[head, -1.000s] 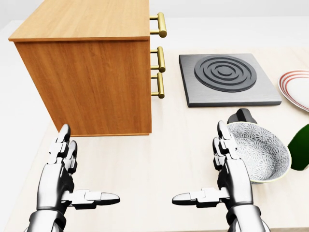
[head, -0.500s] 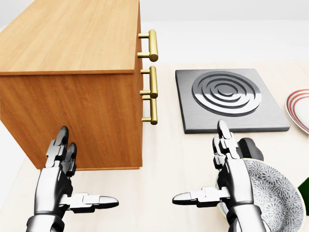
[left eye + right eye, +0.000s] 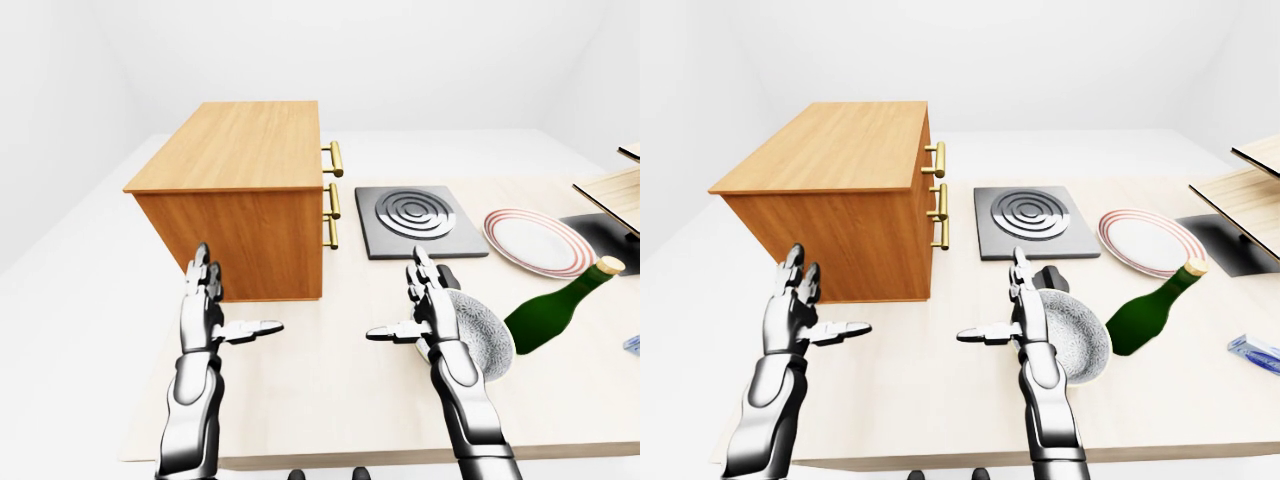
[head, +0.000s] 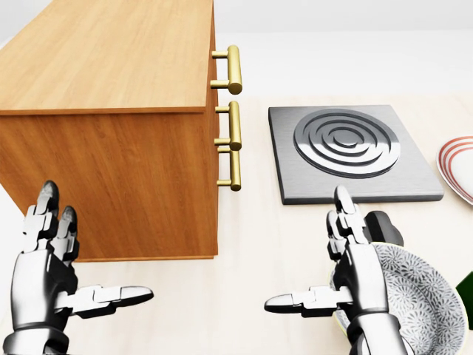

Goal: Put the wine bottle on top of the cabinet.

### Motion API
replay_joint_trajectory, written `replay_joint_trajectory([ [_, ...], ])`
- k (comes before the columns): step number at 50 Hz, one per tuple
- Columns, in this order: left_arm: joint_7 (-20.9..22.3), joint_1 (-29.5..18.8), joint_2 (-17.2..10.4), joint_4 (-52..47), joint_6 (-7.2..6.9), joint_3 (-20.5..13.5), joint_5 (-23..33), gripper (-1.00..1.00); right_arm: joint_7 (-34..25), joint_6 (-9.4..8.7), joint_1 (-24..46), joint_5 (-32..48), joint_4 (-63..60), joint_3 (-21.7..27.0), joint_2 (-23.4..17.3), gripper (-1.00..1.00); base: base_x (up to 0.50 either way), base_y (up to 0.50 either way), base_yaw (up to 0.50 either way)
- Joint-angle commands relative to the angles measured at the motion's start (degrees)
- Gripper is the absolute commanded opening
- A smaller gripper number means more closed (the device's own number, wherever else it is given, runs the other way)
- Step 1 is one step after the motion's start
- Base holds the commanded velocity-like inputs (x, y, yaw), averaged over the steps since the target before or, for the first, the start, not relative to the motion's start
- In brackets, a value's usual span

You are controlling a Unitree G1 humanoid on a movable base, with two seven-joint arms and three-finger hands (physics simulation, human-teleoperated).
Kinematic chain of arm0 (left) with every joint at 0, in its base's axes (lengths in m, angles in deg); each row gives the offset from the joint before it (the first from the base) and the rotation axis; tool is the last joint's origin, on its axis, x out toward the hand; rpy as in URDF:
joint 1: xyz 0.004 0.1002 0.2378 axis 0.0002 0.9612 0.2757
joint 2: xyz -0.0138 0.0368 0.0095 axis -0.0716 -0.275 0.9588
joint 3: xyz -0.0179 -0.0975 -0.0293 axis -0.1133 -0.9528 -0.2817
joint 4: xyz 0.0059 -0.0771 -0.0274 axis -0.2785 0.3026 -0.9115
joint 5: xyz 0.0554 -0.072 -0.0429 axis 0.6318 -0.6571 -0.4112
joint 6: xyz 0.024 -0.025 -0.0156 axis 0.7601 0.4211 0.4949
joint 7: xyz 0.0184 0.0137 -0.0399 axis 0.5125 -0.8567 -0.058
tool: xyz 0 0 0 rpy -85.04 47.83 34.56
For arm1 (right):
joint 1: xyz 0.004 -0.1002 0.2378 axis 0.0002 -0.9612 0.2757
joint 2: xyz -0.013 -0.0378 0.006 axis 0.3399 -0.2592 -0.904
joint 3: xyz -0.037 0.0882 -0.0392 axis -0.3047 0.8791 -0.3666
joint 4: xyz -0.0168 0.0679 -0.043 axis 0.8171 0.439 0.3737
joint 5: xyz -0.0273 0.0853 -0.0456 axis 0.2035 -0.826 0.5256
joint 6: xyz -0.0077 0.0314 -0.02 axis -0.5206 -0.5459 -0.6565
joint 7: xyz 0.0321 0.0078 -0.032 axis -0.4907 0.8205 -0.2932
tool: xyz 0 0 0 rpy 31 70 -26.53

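The green wine bottle (image 3: 553,313) lies tilted on the table at the right, its gold-capped neck pointing up and right. Only a sliver of it shows at the right edge of the head view. The wooden cabinet (image 3: 240,200) with brass handles stands on the table at the left, its flat top bare. My left hand (image 3: 232,300) is open and empty, just below and in front of the cabinet's side. My right hand (image 3: 398,300) is open and empty beside a patterned bowl, well left of the bottle.
A patterned bowl (image 3: 478,338) sits between my right hand and the bottle, with a small black object (image 3: 447,277) behind it. A grey hotplate (image 3: 418,220) and a red-rimmed plate (image 3: 537,242) lie further up. Wooden shelves (image 3: 615,188) stand at the right. A blue item (image 3: 1254,351) lies nearby.
The camera moved toward the cabinet, which grew in the head view, while the bottle slid to the right edge. Since then my left hand has moved left and slightly up in the view. The right hand stayed put.
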Motion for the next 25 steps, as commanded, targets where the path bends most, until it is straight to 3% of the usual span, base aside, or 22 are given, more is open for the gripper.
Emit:
replay_joint_trajectory([
  [1, -1.1, 2.1, -1.2, -11.2, -4.77, -6.1, -1.4, 1.0, 0.4, -0.86, -0.4, -0.6, -0.8, 0.4, 0.0, 1.0, 0.0, 0.0, 0.0],
  [10, 0.6, 3.7, -1.8, -18.1, -4.77, -16.8, -4.4, 1.0, 3.0, -3.21, 0.0, -1.8, -2.5, 2.5, -0.2, 1.0, 0.0, 0.0, 0.0],
  [18, 1.5, 4.3, -1.8, -19.9, -4.77, -21.8, -5.9, 1.0, 8.7, -4.19, 0.4, -3.9, -7.6, 5.9, -0.5, 1.0, 0.0, 0.0, 0.0],
  [25, 1.7, 4.4, -1.8, -19.6, -4.77, -23.5, -6.3, 1.0, 12.5, -4.19, 0.0, -5.1, -11.8, 8.3, -1.0, 1.0, 0.0, 0.0, 0.0],
])
